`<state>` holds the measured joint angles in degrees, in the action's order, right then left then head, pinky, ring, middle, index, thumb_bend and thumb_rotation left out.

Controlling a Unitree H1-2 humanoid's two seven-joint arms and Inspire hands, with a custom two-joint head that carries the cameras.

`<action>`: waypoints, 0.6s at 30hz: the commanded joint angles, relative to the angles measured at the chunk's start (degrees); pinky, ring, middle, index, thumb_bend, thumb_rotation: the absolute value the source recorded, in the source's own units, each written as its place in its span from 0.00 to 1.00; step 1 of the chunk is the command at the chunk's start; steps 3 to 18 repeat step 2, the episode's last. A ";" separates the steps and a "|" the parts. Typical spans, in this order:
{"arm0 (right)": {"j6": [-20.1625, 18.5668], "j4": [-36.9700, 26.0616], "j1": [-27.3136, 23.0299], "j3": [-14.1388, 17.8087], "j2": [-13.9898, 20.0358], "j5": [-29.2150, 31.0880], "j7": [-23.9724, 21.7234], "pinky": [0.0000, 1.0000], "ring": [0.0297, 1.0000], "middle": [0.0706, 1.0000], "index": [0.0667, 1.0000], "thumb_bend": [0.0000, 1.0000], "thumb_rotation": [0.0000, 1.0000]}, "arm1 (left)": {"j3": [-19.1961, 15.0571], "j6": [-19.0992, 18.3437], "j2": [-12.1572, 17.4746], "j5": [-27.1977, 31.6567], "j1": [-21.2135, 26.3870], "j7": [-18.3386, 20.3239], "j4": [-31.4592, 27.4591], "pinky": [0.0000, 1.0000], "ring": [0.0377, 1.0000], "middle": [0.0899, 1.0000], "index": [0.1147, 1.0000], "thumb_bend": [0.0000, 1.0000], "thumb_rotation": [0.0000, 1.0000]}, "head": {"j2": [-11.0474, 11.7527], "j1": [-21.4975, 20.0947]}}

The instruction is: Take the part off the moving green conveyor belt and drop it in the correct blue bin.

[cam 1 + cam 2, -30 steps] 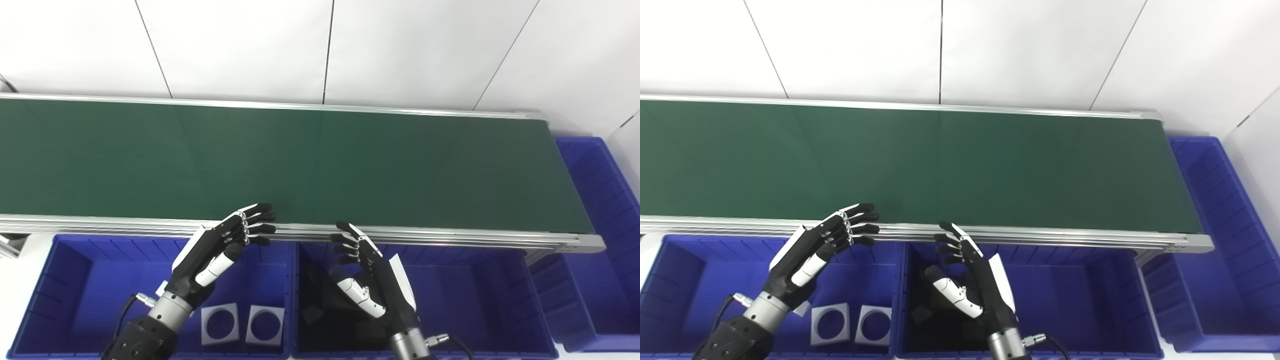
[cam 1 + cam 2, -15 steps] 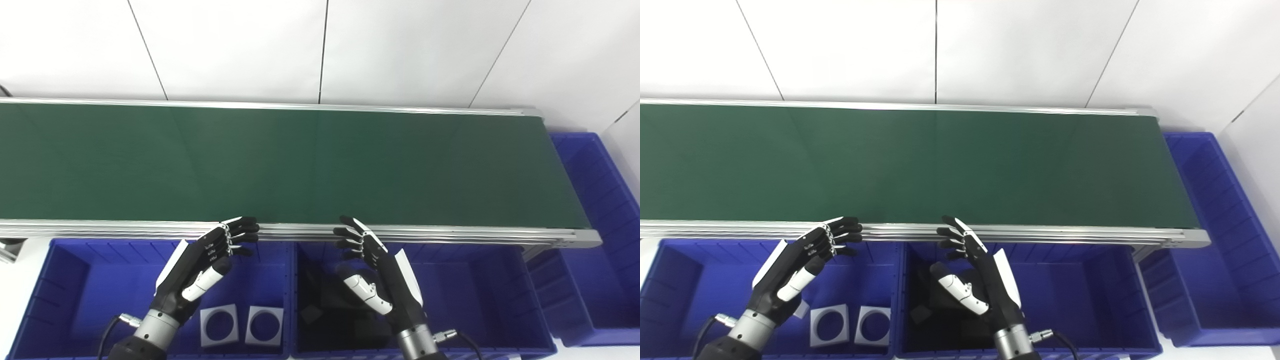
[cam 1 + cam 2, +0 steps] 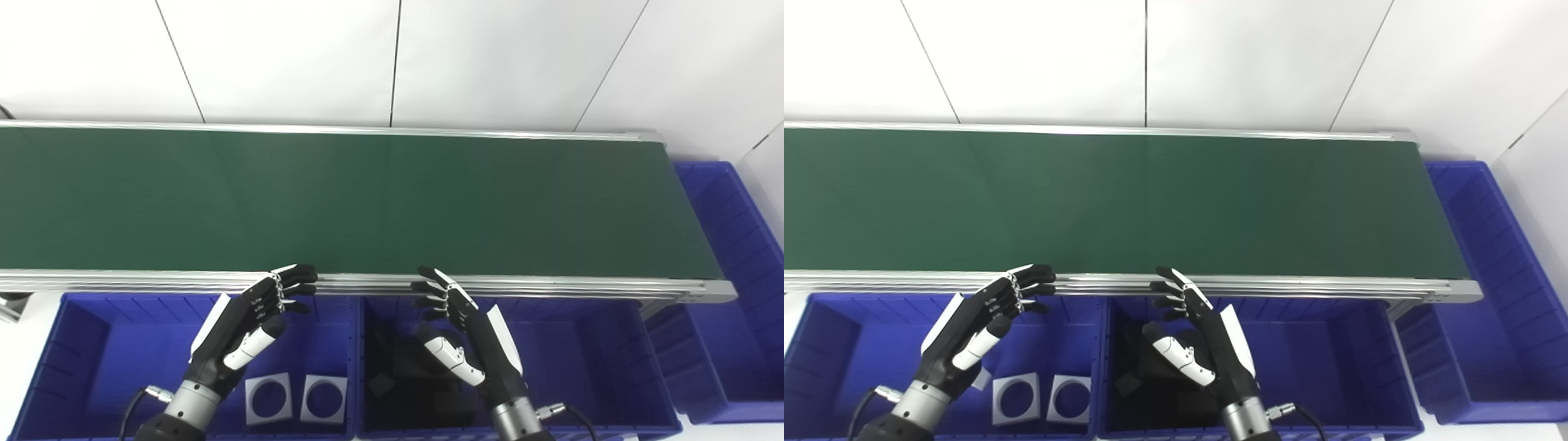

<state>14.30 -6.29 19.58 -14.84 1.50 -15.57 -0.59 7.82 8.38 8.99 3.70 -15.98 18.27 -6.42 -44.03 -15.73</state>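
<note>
Hovering spread and empty over the bins at the near edge, the left hand [image 3: 245, 321] and right hand [image 3: 471, 334] are waiting beside the green conveyor belt [image 3: 367, 202]; no part is showing on it.

Long green conveyor belt [image 3: 367, 202], bare, between silver rails, spanning left edge to right end. Below its near rail, two blue bins: left bin [image 3: 86, 343] holding two white square parts with round holes [image 3: 268, 398], middle bin [image 3: 588, 355] holding dark parts [image 3: 392, 380]. Third blue bin [image 3: 747, 257] past the right end.
</note>
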 commanded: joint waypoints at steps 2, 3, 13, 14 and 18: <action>0.54 -1.57 -0.49 -0.05 -0.17 1.08 -0.48 0.64 0.71 0.78 0.86 0.57 0.76 | -0.80 2.56 -0.41 1.46 0.49 -0.89 -0.44 0.65 0.74 0.77 0.76 0.85 0.76 | -0.01 0.23; 0.54 -1.57 -0.49 -0.05 -0.17 1.08 -0.48 0.64 0.71 0.78 0.86 0.57 0.76 | -0.80 2.56 -0.41 1.46 0.49 -0.89 -0.44 0.65 0.74 0.77 0.76 0.85 0.76 | -0.01 0.23; 0.54 -1.57 -0.49 -0.05 -0.17 1.08 -0.48 0.64 0.71 0.78 0.86 0.57 0.76 | -0.80 2.56 -0.41 1.46 0.49 -0.89 -0.44 0.65 0.74 0.77 0.76 0.85 0.76 | -0.01 0.23; 0.54 -1.57 -0.49 -0.05 -0.17 1.08 -0.48 0.64 0.71 0.78 0.86 0.57 0.76 | -0.80 2.56 -0.41 1.46 0.49 -0.89 -0.44 0.65 0.74 0.77 0.76 0.85 0.76 | -0.01 0.23; 0.54 -1.57 -0.49 -0.05 -0.17 1.08 -0.48 0.64 0.71 0.78 0.86 0.57 0.76 | -0.80 2.56 -0.41 1.46 0.49 -0.89 -0.44 0.65 0.74 0.77 0.76 0.85 0.76 | -0.01 0.23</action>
